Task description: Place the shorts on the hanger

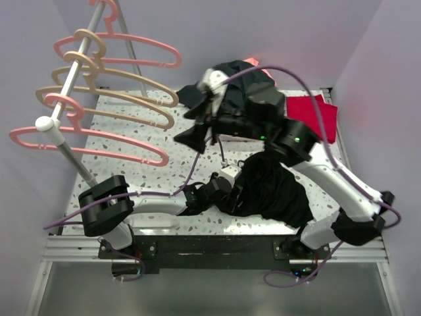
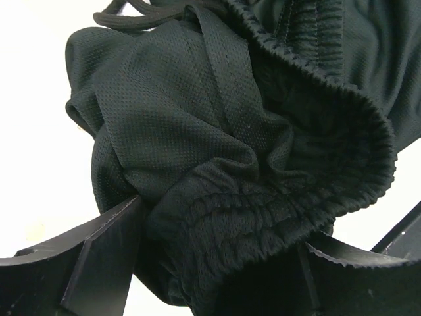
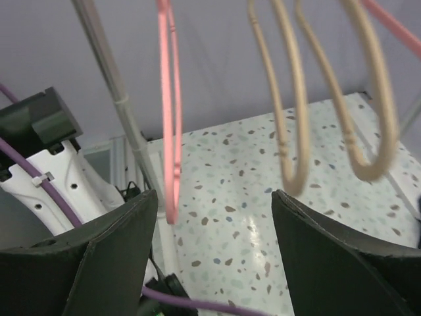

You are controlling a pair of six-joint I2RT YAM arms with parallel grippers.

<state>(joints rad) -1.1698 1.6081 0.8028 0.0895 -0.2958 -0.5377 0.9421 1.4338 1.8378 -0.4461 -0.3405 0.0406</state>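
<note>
The shorts (image 1: 273, 191) lie in a crumpled heap on the near part of the speckled table (image 1: 138, 171), between the two arm bases. From above their shape is hard to read. The black folds run together, the right arm crosses over the far edge of the heap, and the left gripper (image 1: 219, 186) is almost lost against the cloth at its left side.

In the left wrist view the shorts (image 2: 223, 164) fill nearly the whole picture and are cut off at the top and right. They are plain black mesh, with a gathered elastic waistband (image 2: 316, 164) curling round to the right and a bit of drawstring (image 2: 118, 16) at the top edge. The left gripper (image 2: 223, 220) has its jaws spread apart. The bunched waistband sits between them and touches the inner face of the left finger (image 2: 105, 257).

The pink hanger (image 1: 99, 141) hangs nearest on the slanted rail (image 1: 66, 85) at the left, well apart from the shorts and bare. The beige hangers (image 1: 118, 99) and one more pink one hang behind it.

The right gripper (image 1: 187, 135) is raised near the tip of that hanger's long arm. In its own view the right gripper (image 3: 214, 197) has its jaws spread wide with nothing between them. There the pink hanger (image 3: 170, 131) is seen edge-on, with the beige hangers (image 3: 289, 118) to its right, all cut off at the top.

At the back of the table lie another dark garment (image 1: 233, 76) and a red cloth (image 1: 316, 115), both partly hidden by the right arm.
</note>
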